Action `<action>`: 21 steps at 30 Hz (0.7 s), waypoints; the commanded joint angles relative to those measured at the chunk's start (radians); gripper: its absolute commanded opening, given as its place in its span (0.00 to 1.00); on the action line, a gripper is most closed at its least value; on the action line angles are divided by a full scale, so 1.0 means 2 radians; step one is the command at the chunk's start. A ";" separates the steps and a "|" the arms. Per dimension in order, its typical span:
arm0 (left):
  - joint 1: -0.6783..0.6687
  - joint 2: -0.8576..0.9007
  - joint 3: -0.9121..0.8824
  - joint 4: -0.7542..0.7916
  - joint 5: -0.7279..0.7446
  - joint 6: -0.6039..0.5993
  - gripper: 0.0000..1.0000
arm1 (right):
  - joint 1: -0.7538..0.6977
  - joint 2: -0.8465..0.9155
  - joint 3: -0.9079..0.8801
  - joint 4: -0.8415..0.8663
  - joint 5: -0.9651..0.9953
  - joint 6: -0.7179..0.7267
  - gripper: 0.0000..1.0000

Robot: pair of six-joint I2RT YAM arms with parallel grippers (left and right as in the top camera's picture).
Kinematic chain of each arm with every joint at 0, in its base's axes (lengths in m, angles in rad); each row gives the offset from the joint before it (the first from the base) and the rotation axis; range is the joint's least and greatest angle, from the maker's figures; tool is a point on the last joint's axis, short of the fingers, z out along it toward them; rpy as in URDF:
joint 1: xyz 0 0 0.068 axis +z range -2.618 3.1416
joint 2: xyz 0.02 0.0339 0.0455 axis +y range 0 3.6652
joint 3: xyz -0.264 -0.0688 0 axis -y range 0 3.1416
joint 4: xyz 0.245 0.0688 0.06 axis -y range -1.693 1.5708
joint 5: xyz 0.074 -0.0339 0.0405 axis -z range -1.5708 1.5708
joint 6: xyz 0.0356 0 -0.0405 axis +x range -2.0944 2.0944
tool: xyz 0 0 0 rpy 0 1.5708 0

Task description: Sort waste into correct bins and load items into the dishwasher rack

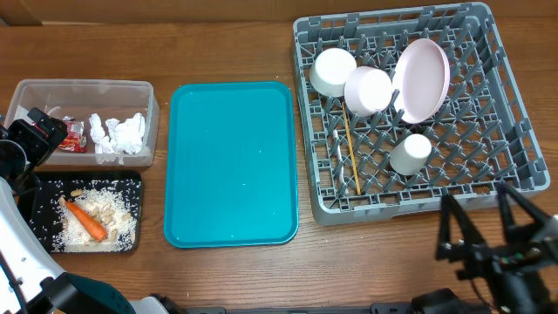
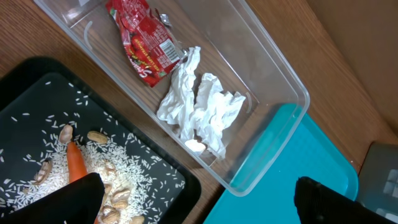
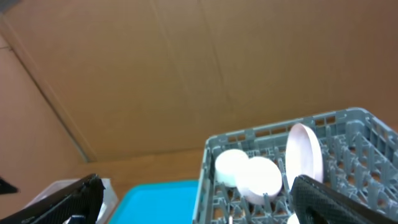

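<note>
The grey dishwasher rack point(image 1: 521, 105) on the right holds two white bowls point(image 1: 333, 71) point(image 1: 368, 90), an upright plate point(image 1: 422, 80), a small cup point(image 1: 410, 153) and wooden chopsticks point(image 1: 351, 153). The clear tub point(image 1: 87, 85) at far left contains a red wrapper point(image 2: 144, 42) and crumpled tissue point(image 2: 202, 106). Below it, the black tray point(image 1: 44, 187) carries the carrot point(image 1: 87, 221) and rice point(image 2: 134, 165). My left gripper point(image 1: 37, 133) point(image 2: 199, 196) hangs open over the tub and black tray, empty. My right gripper point(image 1: 481, 214) point(image 3: 199, 193) stands open and empty in front of the rack.
A teal serving tray point(image 1: 231, 164) lies bare between the bins and the rack. Several peanuts point(image 2: 96, 135) lie mixed with the rice. A brown cardboard wall point(image 3: 186, 68) stands behind the table in the right wrist view.
</note>
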 commanded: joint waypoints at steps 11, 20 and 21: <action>0.000 0.001 0.012 0.001 -0.003 -0.003 1.00 | -0.043 -0.143 -0.292 0.221 -0.008 0.070 1.00; 0.000 0.001 0.012 0.001 -0.003 -0.003 1.00 | -0.060 -0.142 -0.376 0.332 -0.016 0.066 1.00; 0.000 0.001 0.012 0.001 -0.003 -0.003 1.00 | -0.062 -0.142 -0.384 0.340 -0.016 0.066 1.00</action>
